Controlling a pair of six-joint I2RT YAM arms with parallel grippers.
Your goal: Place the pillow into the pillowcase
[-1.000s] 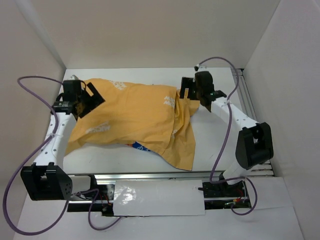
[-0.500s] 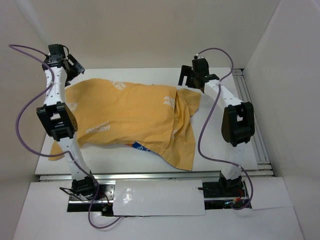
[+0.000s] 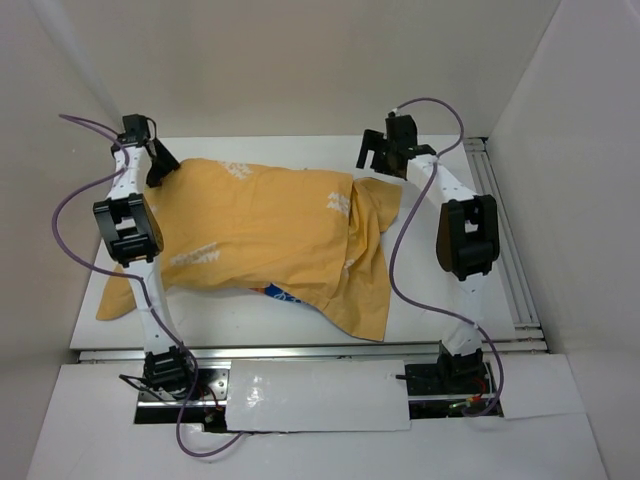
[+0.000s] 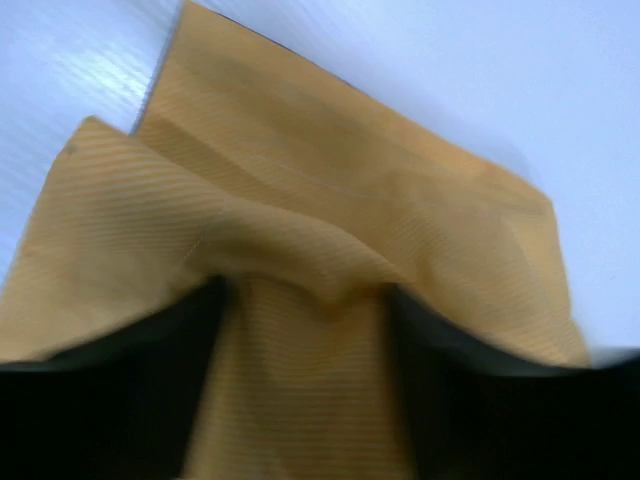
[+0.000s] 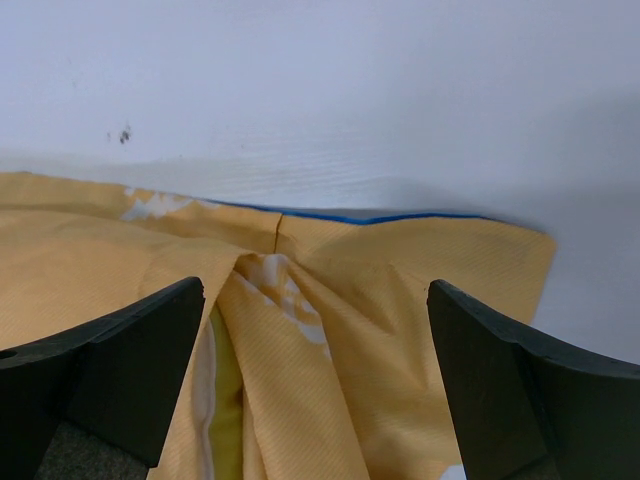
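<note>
The pillowcase lay orange face up across the middle of the worktop. At its far-left corner the left gripper stood with fingers parted and a ridge of cloth between them. Over its far-right corner the right gripper hung wide open, holding nothing.

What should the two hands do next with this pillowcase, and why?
Probably close both hands on the cloth. The right hand hangs open above the far-right corner, and the left hand stands open with the far edge of the pillowcase between its fingers, not yet gripped, so pinching there would likely let them lift it.
</note>
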